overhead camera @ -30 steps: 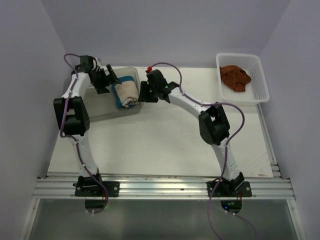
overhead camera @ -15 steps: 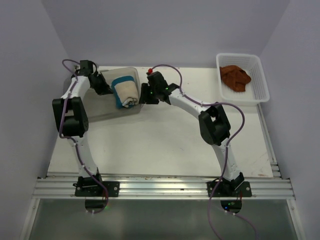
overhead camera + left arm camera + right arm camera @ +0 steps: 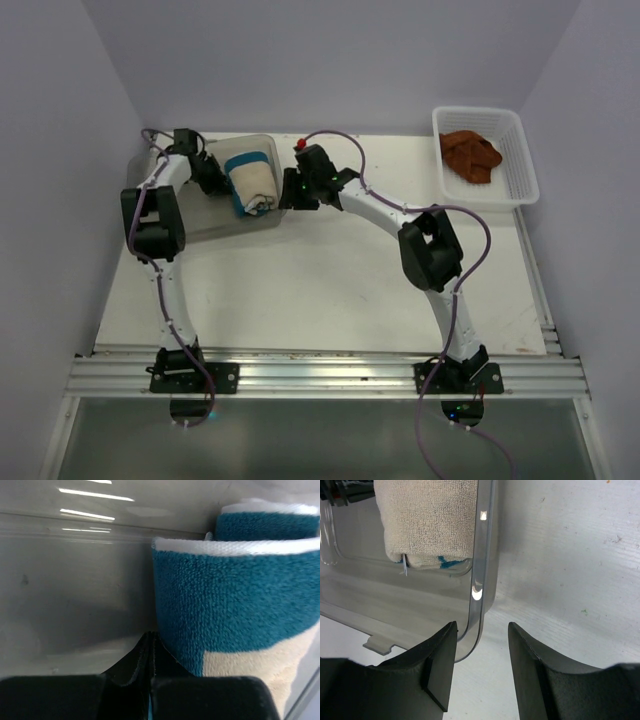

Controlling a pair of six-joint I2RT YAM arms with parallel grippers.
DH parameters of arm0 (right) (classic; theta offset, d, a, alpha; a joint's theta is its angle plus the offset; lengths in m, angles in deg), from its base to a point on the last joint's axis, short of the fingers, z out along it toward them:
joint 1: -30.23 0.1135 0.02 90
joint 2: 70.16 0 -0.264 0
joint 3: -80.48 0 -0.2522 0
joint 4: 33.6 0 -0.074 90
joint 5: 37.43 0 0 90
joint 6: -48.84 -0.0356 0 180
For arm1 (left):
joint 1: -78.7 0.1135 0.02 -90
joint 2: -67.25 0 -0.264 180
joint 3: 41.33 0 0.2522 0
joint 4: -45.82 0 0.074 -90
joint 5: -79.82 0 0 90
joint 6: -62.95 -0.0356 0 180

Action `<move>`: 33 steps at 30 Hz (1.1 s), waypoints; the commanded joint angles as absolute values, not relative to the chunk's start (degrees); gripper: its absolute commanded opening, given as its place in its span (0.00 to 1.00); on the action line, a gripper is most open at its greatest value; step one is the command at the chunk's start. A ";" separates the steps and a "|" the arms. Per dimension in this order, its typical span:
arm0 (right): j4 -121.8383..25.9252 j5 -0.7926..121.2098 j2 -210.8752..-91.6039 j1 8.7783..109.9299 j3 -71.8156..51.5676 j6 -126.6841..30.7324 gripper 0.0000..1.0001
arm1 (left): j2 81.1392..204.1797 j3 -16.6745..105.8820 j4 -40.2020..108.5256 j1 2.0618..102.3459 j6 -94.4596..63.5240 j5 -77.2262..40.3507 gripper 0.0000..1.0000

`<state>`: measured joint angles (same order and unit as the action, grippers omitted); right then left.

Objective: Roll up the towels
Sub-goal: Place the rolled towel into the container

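Observation:
The cream towel (image 3: pixel 252 182) with blue edges lies rolled up inside the clear plastic bin (image 3: pixel 200 218). My left gripper (image 3: pixel 213 183) is in the bin just left of the roll. In the left wrist view its fingertips (image 3: pixel 151 636) are pressed together, holding nothing, beside the roll's blue end (image 3: pixel 235 590). My right gripper (image 3: pixel 481 627) is open, and the bin's right rim (image 3: pixel 481 555) runs between its fingers without touching them. The roll's other end (image 3: pixel 427 520) shows beyond it. The rust-brown towel (image 3: pixel 471 155) lies crumpled in the white mesh basket (image 3: pixel 520 175).
The bin stands at the table's back left, its wall (image 3: pixel 75 580) close in front of my left gripper. The basket is at the back right corner. Bare white table (image 3: pixel 330 270) spreads between the arms, and purple walls close in the sides.
My left gripper went from open to shut and came down beside the roll's left side; its elbow swung right. The right arm and the towels stayed put.

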<state>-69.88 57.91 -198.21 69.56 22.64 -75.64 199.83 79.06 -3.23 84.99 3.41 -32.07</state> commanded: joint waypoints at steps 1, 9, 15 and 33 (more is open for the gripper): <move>-68.45 58.54 -194.96 69.60 23.49 -75.35 0.49 | 200.58 81.77 -1.69 83.89 3.89 -34.43 0.00; -69.95 59.69 -197.07 70.39 26.48 -74.65 0.49 | 203.92 87.03 -2.83 82.57 2.14 -36.72 0.00; -70.21 59.34 -196.46 70.66 26.30 -74.56 0.49 | 208.14 94.23 -5.98 82.04 1.35 -37.16 0.04; -69.69 58.11 -193.74 70.75 24.28 -74.91 0.50 | 205.77 90.73 -11.79 82.13 -2.70 -26.45 0.41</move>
<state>-70.43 58.13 -198.21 70.41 24.19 -75.49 206.78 90.08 -7.30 82.30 -0.17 -32.48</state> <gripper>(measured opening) 0.495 0.401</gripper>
